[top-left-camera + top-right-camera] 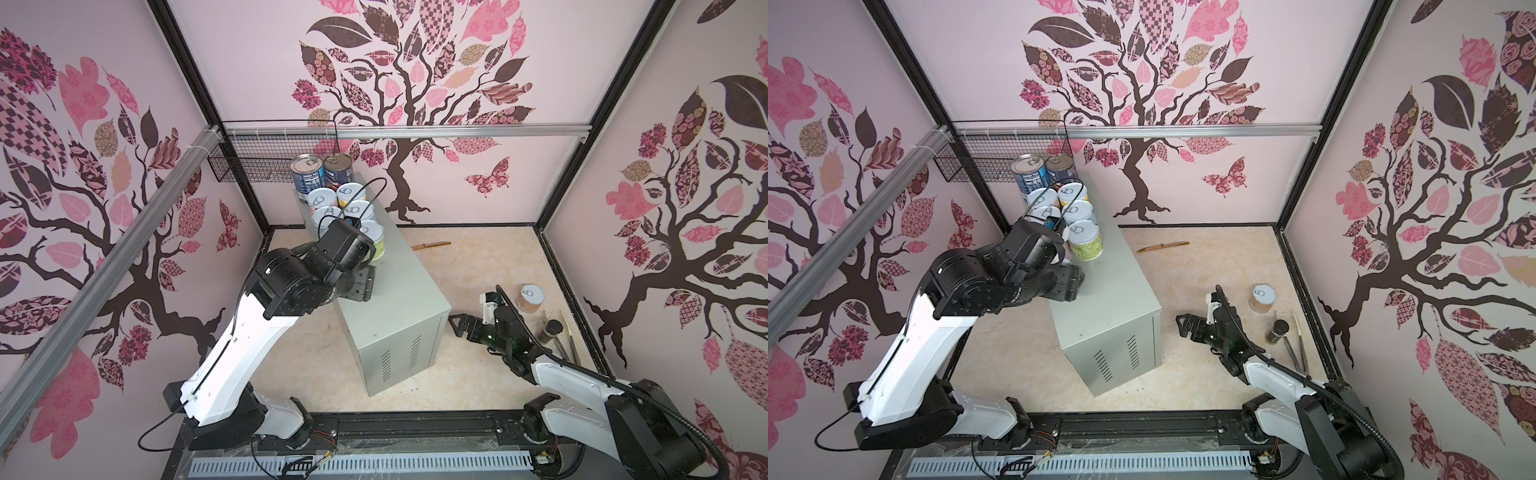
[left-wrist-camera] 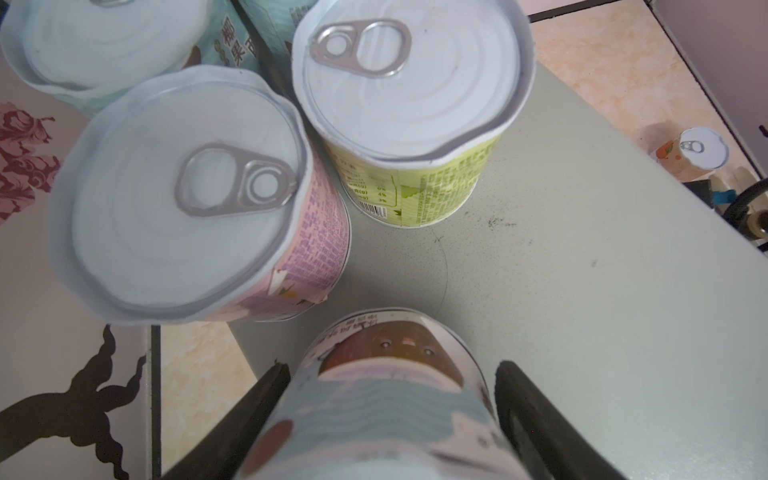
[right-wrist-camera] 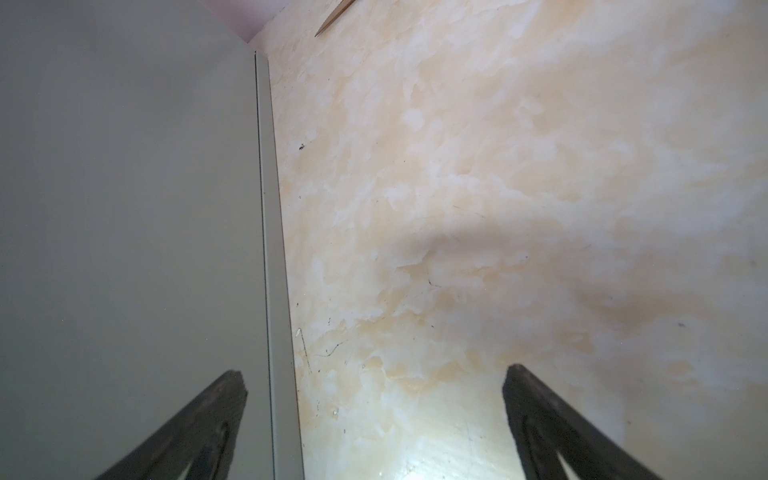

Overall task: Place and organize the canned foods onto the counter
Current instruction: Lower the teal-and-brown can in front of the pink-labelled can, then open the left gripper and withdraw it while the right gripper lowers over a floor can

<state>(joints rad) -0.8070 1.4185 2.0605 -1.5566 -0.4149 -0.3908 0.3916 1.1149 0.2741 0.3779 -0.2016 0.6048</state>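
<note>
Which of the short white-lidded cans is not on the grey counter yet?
The orange-labelled can, upright alone on the floor near the right gripper; the other short cans stand up on the counter.

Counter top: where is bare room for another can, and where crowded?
Bare: near half of the counter, from the green can and left end effector to the vented end. Crowded: the far end, where cans stand packed.

Both pincers spread, arms working apart.
Left arm (image 1: pixel 232 345) reaches up and forward, elbow high, wrist bent down; left pincer (image 2: pixel 390 365) points down, jaws parted. Right arm (image 1: pixel 582 382) stretches low toward the middle; right pincer (image 3: pixel 374 370) lies near level, jaws wide, empty.
</note>
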